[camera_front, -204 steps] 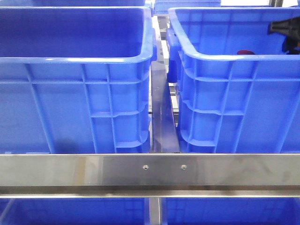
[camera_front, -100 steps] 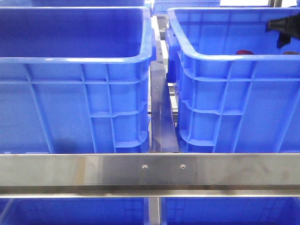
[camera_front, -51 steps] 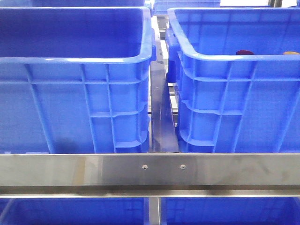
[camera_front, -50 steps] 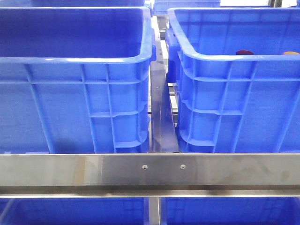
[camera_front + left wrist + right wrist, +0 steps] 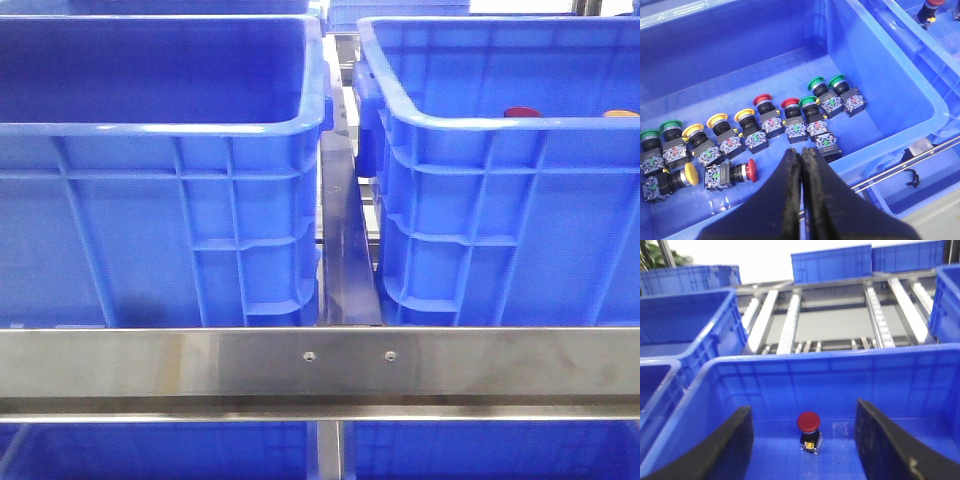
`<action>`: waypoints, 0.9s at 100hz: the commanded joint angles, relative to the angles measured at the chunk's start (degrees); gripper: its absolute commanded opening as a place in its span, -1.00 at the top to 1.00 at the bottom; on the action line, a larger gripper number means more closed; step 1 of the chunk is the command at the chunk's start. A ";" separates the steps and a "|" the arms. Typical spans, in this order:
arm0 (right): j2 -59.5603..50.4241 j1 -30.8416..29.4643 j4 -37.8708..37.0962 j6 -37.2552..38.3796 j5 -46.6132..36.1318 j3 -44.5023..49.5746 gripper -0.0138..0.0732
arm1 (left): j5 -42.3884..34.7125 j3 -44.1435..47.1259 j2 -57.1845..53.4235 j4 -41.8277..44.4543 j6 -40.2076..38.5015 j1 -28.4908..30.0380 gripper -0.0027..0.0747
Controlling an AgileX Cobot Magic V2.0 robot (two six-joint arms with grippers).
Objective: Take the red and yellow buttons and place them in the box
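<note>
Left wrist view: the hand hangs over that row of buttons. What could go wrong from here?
1. The left hand is shut; unless it opens before descending, it may only knock buttons about.
2. The buttons sit packed side by side, with green ones beside the red and yellow, so a grab could catch a neighbour or the wrong colour.
3. Two buttons lie on their sides, so they could roll or slip.
</note>
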 commanded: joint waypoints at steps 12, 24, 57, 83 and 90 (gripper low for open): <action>-8.86 -0.44 -0.13 -0.74 1.69 3.35 0.02 | -2.90 -1.38 -0.18 1.91 -0.61 -0.46 0.98; -11.46 -0.44 -0.13 -0.74 2.90 4.99 0.32 | -2.90 -1.38 -0.18 1.91 -0.61 -0.46 0.98; -11.81 -0.44 -0.13 -0.74 3.93 5.43 0.84 | -2.90 -1.38 -0.18 1.91 -0.61 -0.46 0.98; -11.81 -0.44 -0.13 -0.74 5.93 5.43 0.84 | -2.90 -1.38 -0.18 1.91 -0.61 -0.46 0.98; -11.81 -0.44 -0.13 -0.74 6.05 5.43 0.84 | -2.90 -1.38 -0.18 1.91 -0.61 -0.46 0.98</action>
